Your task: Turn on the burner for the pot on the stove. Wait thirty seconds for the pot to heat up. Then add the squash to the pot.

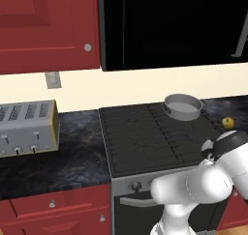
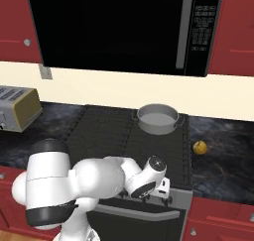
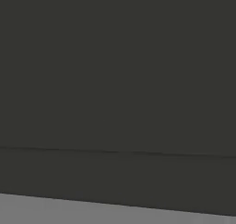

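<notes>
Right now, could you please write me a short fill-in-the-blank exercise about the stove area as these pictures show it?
1. The pot sits on a ____ burner of the stove.
2. The squash lies on the dark counter to the ____ of the stove.
3. The silver ____ stands on the counter to the left of the stove.
4. The inside of the pot is ____.

Missing words: back; right; toaster; empty

Glossy white, rounded arm [image 2: 94, 178] of thick tubular segments, with black bands at the joints and a round dark cap [image 2: 157, 162] near the wrist.
</notes>
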